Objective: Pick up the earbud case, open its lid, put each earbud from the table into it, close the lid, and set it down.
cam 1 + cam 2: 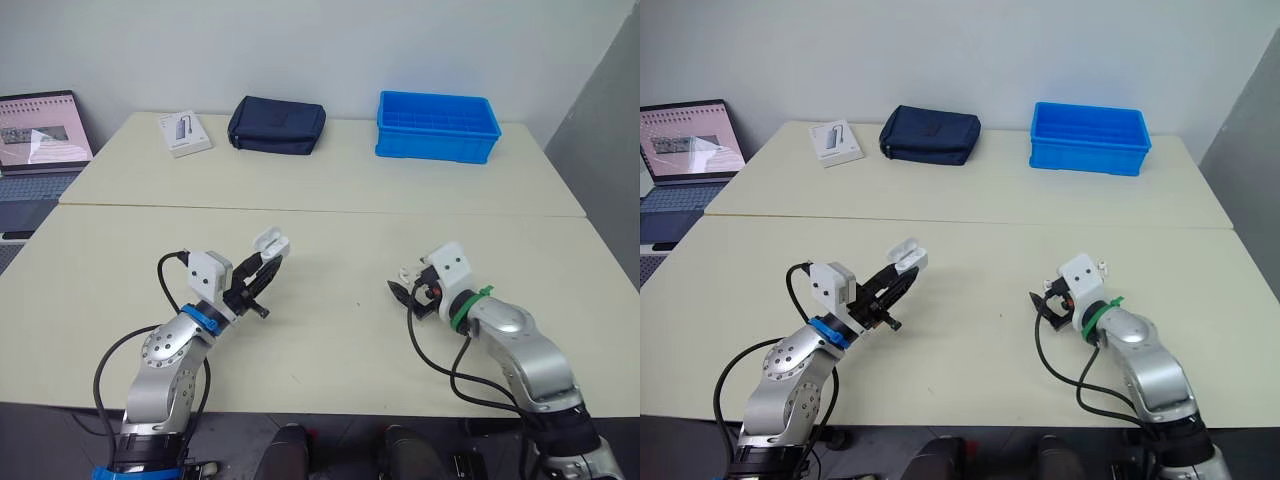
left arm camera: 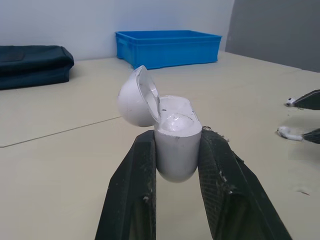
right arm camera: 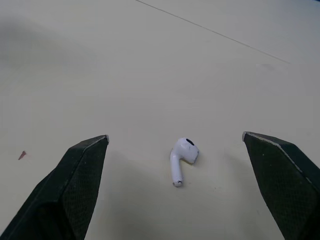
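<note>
While a laptop [image 1: 40,130] stands at the far left edge, outside the work, the left gripper [image 1: 262,272] is raised a little above the near table [image 1: 330,340] and holds the earbud case [image 2: 175,145]. Its two black fingers [image 2: 132,190] are closed on the lower body of the case, one on each side. The case is upright and its lid [image 2: 135,97] is swung open, so the picking up and the opening are done. Something glossy shows inside the case, but I cannot tell if an earbud is already in it.

On the back table, from left to right, lie a small box [image 1: 183,132], a dark pouch [image 1: 277,125] and a blue bin [image 1: 437,127]. They are well apart from both arms.

On the right, the right gripper [image 1: 402,285] is low over the table, with its jaws spread wide and nothing between the pads. In the right wrist view an earbud [image 3: 181,156] lies on the table between the two fingers [image 3: 75,185], touching neither.

I judge that the step in hand is picking this earbud. The next move, I think, asks the right gripper to come down around the earbud and close gently, because it is small, smooth and may slip or roll. Then it has to go across to the open case, and the stem must point down into its socket. The left gripper should hold the case steady and not tilt it.
</note>
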{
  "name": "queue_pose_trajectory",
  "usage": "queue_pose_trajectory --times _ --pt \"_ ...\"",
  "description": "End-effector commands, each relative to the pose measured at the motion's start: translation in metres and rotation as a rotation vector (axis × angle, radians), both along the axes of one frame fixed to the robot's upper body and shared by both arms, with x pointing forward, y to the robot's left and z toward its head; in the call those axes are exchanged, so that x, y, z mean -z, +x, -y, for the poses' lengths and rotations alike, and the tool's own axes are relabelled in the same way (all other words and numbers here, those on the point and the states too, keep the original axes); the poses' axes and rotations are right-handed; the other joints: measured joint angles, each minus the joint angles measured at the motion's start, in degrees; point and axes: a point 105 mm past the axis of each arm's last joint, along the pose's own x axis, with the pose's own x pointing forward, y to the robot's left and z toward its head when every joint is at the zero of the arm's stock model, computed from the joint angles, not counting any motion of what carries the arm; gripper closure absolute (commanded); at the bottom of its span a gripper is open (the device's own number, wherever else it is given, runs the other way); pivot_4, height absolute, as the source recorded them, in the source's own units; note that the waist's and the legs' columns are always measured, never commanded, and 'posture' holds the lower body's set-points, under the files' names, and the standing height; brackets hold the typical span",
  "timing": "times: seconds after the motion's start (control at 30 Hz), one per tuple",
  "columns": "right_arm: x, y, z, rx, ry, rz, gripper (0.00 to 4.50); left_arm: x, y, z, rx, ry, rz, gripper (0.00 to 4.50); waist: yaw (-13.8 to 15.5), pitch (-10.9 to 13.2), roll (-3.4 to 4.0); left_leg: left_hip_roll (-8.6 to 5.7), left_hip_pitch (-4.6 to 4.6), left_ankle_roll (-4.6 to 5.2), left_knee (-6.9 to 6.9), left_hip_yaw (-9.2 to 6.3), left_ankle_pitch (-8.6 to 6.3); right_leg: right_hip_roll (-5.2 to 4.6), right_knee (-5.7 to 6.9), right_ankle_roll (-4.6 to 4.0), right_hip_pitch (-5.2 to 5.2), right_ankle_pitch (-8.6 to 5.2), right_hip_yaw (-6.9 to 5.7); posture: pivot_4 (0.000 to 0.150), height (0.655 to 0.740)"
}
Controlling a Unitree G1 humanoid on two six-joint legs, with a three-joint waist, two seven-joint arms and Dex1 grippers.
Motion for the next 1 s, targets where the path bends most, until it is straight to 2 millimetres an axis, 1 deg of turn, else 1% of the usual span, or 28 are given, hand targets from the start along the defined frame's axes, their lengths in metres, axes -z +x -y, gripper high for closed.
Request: queue_pose_trajectory --times 0.03,0.13,0.23,0.33,0.4,0.43,0.47,0.57,0.67,0.77,0.87,0.93,0.97,1.0 --pt "0.002 0.008 -0.003 0.012 -0.021 0.021 0.00 -0.016 -0.002 0.004 0.018 -0.003 0.063 3.71 -0.1 0.0 0.00 0.00 0.01 0.00 0.00 0.00 0.00 0.00 0.01 0.00 0.00 0.00 0.00 0.150 0.7400" --pt "0.014 0.010 -0.004 0.040 -0.009 -0.028 0.00 -0.016 -0.003 0.005 0.024 -0.002 0.063 3.71 -0.1 0.0 0.01 0.04 0.02 0.00 0.00 0.00 0.00 0.03 0.04 0.00 -0.01 0.00 0.00 0.150 0.7400" --pt "0.019 0.009 -0.005 0.047 0.008 -0.056 0.58 -0.014 -0.004 0.005 0.032 -0.001 0.059 3.71 -0.1 0.0 0.01 0.06 0.03 0.00 -0.01 0.01 0.00 0.05 0.08 0.00 -0.03 0.00 0.02 0.150 0.7400" --pt "0.023 0.009 -0.008 0.053 0.014 -0.071 1.60 -0.012 -0.006 0.006 0.042 0.001 0.051 3.71 -0.1 0.0 0.01 0.06 0.07 0.00 -0.01 0.01 0.00 0.06 0.10 0.00 -0.01 0.00 0.02 0.150 0.7400" --pt "0.025 0.010 -0.009 0.064 0.022 -0.088 2.43 -0.011 -0.006 0.007 0.046 0.002 0.048 3.71 -0.1 0.0 0.01 0.06 0.07 0.00 -0.01 0.00 0.00 0.06 0.09 0.00 0.00 0.00 0.02 0.150 0.7400" --pt "0.026 0.010 -0.009 0.071 0.023 -0.094 2.68 -0.011 -0.006 0.007 0.048 0.002 0.047 3.71 -0.1 0.0 0.01 0.06 0.07 0.00 -0.01 0.01 0.00 0.06 0.09 0.00 0.00 0.00 0.02 0.150 0.7400" --pt "0.027 0.011 -0.009 0.078 0.020 -0.098 3.11 -0.011 -0.006 0.007 0.049 0.003 0.047 3.71 -0.1 0.0 0.01 0.06 0.07 0.00 -0.01 0.01 0.00 0.06 0.09 0.00 0.00 0.00 0.02 0.150 0.7400" --pt "0.025 0.011 -0.006 0.087 0.017 -0.099 4.04 -0.010 -0.006 0.007 0.053 0.004 0.045 3.71 -0.1 0.0 0.00 0.05 0.08 0.00 -0.01 0.00 0.00 0.06 0.09 0.00 0.01 0.00 0.01 0.150 0.7400" --pt "0.016 0.008 -0.006 0.065 0.021 -0.086 4.10 -0.009 -0.006 0.008 0.058 0.007 0.041 3.71 -0.1 0.0 0.00 0.05 0.07 0.00 -0.01 -0.01 0.00 0.05 0.09 0.00 0.02 0.00 0.01 0.150 0.7400" --pt "0.005 -0.005 -0.009 -0.048 -0.009 -0.074 4.10 -0.009 -0.006 0.009 0.071 0.010 0.038 3.71 0.1 0.0 0.01 0.02 0.02 0.00 -0.01 -0.03 0.00 0.02 0.05 0.00 0.00 0.00 -0.01 0.150 0.7400" --pt "-0.005 -0.029 -0.007 -0.236 -0.069 -0.064 4.10 -0.009 -0.008 0.013 0.097 0.018 0.036 3.71 0.1 0.0 0.02 -0.02 -0.04 0.01 -0.02 -0.02 0.00 -0.02 -0.02 0.00 -0.03 0.00 -0.02 0.150 0.7400" --pt "-0.008 -0.047 0.003 -0.372 -0.152 -0.059 4.10 -0.008 -0.009 0.016 0.113 0.021 0.034 3.71 0.0 0.0 0.02 -0.01 -0.07 0.01 -0.02 -0.02 0.00 -0.03 -0.06 0.01 -0.04 -0.01 -0.04 0.150 0.7400" --pt "-0.010 -0.053 0.008 -0.417 -0.186 -0.053 4.10 -0.008 -0.010 0.017 0.116 0.022 0.034 3.71 -0.1 0.0 0.02 -0.02 -0.07 0.01 -0.02 -0.02 0.00 -0.04 -0.06 0.01 -0.04 -0.01 -0.04 0.150 0.7400" --pt "-0.009 -0.064 0.017 -0.491 -0.216 -0.085 4.10 -0.008 -0.010 0.018 0.122 0.021 0.032 3.71 -0.1 0.0 0.01 -0.01 -0.05 0.01 -0.02 -0.02 0.00 -0.03 -0.06 0.01 -0.03 -0.01 -0.05 0.150 0.7400"
